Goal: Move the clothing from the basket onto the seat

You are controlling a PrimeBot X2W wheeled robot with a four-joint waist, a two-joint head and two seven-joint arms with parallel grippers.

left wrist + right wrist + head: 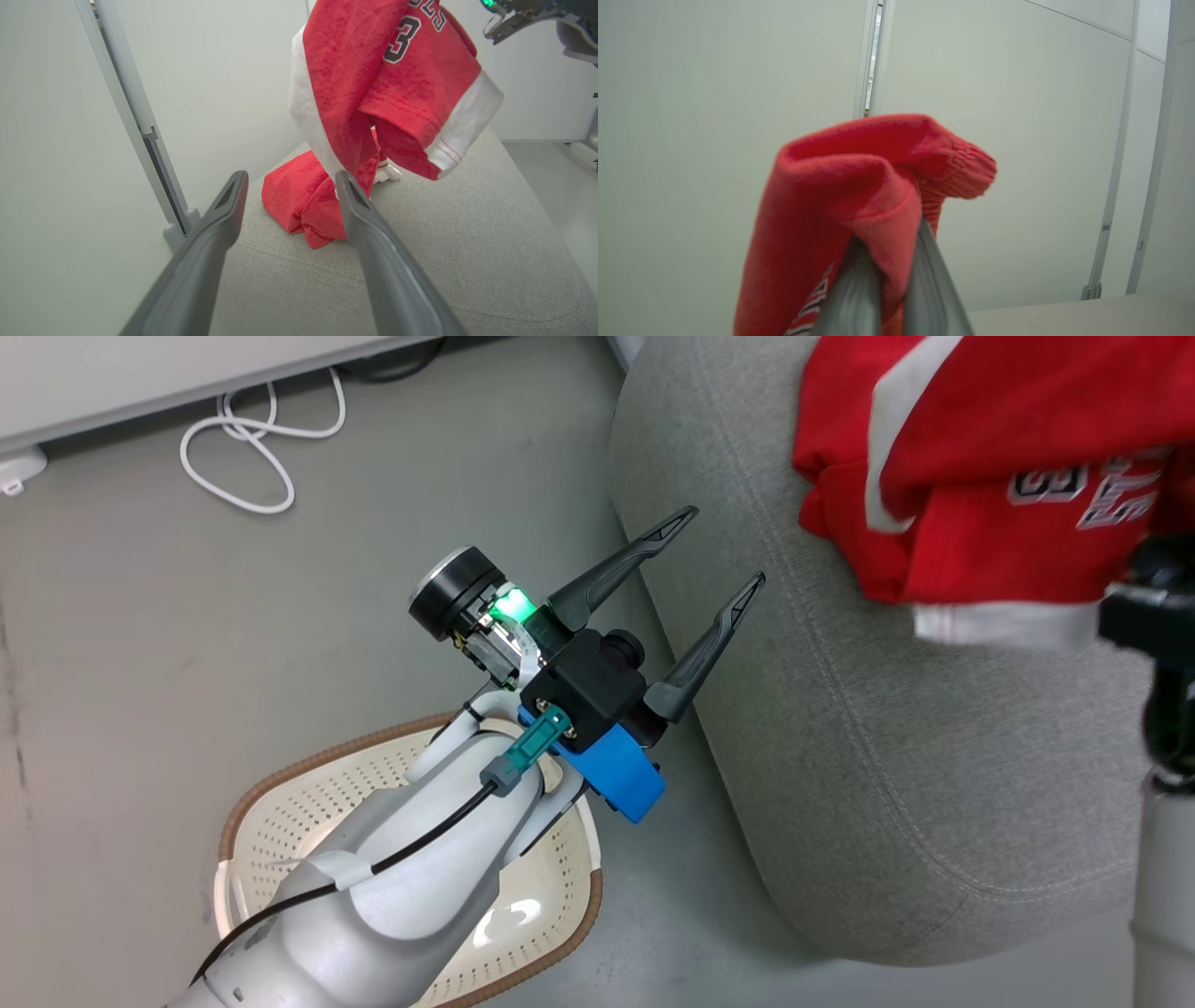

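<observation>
The left claw (pixel 724 545) is spread wide, its tips over the edge of the grey seat (pixel 887 756). Its pale forearm (pixel 420 859) crosses above the basket (pixel 280 812) on the floor (pixel 140 663). Red clothing (pixel 980 420) (white lettering showing) bunches over the seat at upper right.

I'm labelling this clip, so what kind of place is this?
Likely a home-style setup in a lab or office: a grey sofa seat, a laundry basket on bare floor, and plain white wall panels.
</observation>
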